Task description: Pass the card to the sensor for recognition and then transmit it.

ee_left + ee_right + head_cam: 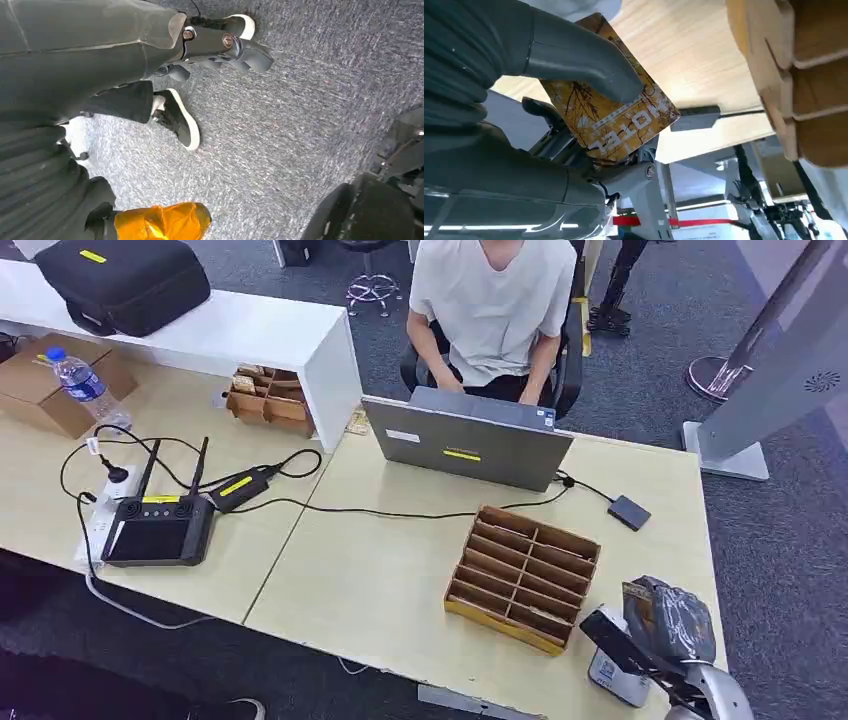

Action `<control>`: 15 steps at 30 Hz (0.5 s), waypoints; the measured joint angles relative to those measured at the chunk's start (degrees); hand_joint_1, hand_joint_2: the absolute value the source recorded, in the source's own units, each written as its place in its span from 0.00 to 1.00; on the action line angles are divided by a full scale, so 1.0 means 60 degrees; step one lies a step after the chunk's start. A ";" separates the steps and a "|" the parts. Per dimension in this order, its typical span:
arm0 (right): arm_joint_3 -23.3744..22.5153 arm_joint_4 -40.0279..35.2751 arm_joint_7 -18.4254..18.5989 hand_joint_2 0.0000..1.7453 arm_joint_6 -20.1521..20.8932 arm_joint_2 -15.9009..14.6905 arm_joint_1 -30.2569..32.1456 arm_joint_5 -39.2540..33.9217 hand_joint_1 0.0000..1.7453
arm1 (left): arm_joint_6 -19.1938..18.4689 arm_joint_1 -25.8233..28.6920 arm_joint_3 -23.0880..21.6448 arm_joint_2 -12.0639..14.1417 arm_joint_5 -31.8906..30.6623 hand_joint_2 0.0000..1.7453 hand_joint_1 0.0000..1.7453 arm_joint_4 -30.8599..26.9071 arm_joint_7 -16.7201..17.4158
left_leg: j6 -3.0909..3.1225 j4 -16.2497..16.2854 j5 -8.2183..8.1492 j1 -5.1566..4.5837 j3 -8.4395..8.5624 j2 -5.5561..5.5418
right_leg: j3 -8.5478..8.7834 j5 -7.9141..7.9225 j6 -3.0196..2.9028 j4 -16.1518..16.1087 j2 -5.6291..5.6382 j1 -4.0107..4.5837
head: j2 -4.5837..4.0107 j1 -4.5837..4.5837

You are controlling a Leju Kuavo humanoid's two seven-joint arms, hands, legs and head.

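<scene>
A grey carpet floor (780, 540) surrounds a pale wooden table (370, 580), and a person in a white shirt (495, 300) sits behind an open laptop (465, 440) at its far edge. To the left a black bag (125, 280) lies on a white shelf unit (250, 335), with a cardboard box (40, 385) and a water bottle (85, 385) below it. A black controller with two antennas (160, 525) rests near the left front, and a cable trails across the table from the adapter beside it to the laptop, which is also wired to a small black box (629, 511) on the right. A slotted wooden card rack (523, 575) stands between the laptop and the right robot hand (665, 625), which sits at the table's front right corner just beside a small white device (612, 672) that is partly hidden by the arm. In the right wrist view the thumb presses a yellow-brown patterned card (616, 117) against the darker fingers, so this robot hand holds the card; the rack's edge is close by. In the head view the card is hard to make out. The left robot hand (55, 195) hangs over the carpet near a person's black shoe (180, 120); whether its fingers are curled or spread cannot be told.
</scene>
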 joint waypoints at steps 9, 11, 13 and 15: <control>0.0576 -0.2128 0.0331 1.00 0.0310 -0.0025 -0.0472 -0.0365 1.00 | -0.0106 -0.0008 0.0011 0.0004 -0.0350 1.00 0.00 0.0000 0.0000 | -0.0001 0.0000 0.0000 0.0000 -0.0007 0.0004 | -0.0013 0.0001 -0.0001 0.0001 0.0006 0.0000 | 0.0000 0.0000; 0.0645 -0.2492 0.0415 1.00 0.0281 -0.0029 -0.0692 -0.0289 1.00 | -0.0153 -0.0009 0.0011 0.0004 -0.0441 1.00 0.00 0.0000 0.0000 | -0.0001 0.0000 0.0001 0.0000 -0.0008 0.0004 | -0.0014 0.0001 -0.0001 0.0001 0.0007 0.0000 | 0.0000 0.0000; 0.0733 -0.2770 0.0507 1.00 0.0233 -0.0029 -0.0964 -0.0102 1.00 | -0.0212 -0.0018 0.0011 0.0004 -0.0543 1.00 0.00 0.0000 0.0000 | -0.0001 0.0000 0.0001 0.0000 -0.0007 0.0006 | -0.0014 0.0002 -0.0001 0.0002 0.0010 0.0000 | 0.0000 0.0000; 0.0874 -0.2926 0.0637 1.00 0.0233 -0.0029 -0.1305 0.0167 1.00 | -0.0259 -0.0048 0.0011 0.0000 -0.0648 1.00 0.00 0.0000 0.0000 | -0.0006 0.0000 0.0005 0.0000 -0.0007 0.0007 | -0.0014 0.0002 -0.0002 0.0002 0.0011 0.0000 | 0.0000 -0.0003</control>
